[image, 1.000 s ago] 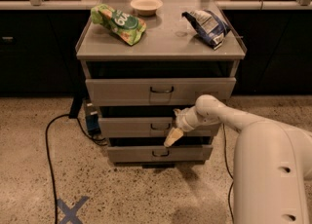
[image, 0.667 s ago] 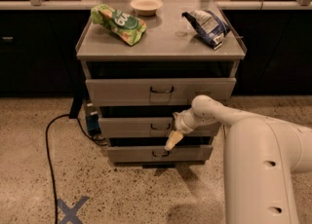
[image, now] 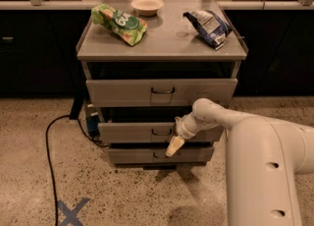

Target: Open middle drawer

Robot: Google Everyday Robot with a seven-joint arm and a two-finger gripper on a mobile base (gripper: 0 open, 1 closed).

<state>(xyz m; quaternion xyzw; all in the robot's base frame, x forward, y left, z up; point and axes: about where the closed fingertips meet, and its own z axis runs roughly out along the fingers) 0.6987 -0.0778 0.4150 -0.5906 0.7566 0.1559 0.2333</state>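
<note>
The grey cabinet has three drawers. The middle drawer (image: 132, 132) has a flat grey front of medium height with a small dark wire pull (image: 161, 132). The taller top drawer (image: 122, 92) is above it and the narrow bottom drawer (image: 132, 156) below. My gripper (image: 173, 146) hangs from the white arm (image: 221, 119), just right of and a little below the middle drawer's pull, over the gap between the middle and bottom fronts.
On the cabinet top (image: 162, 41) lie a green snack bag (image: 119, 22), a white bowl (image: 147, 5) and a blue-white chip bag (image: 208, 26). A black cable (image: 49, 146) runs over the speckled floor at left. A blue X mark (image: 72, 211) is on the floor.
The arm has drawn slightly left and nearer the camera. The gripper stays by the middle drawer's pull. The middle drawer front has come out a little.
</note>
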